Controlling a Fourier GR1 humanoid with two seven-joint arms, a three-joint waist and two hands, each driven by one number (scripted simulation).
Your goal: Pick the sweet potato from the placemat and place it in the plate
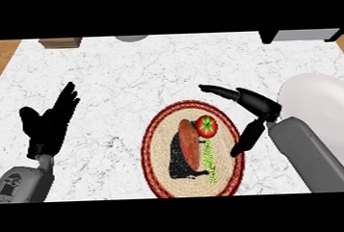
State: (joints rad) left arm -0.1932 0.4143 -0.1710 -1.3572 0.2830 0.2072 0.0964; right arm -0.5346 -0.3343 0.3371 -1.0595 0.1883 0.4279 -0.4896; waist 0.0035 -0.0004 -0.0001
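Fingers spread on right hand (258, 107) beside placemat (163, 178), long reddish-brown sweet potato (189, 142) untouched, left hand (51, 123) open, resting.

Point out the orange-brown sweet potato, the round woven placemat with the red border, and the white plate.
orange-brown sweet potato (189, 144), head view, middle of its body.
round woven placemat with the red border (156, 137), head view, bare weave left of the potato.
white plate (320, 100), head view, bare inner surface.
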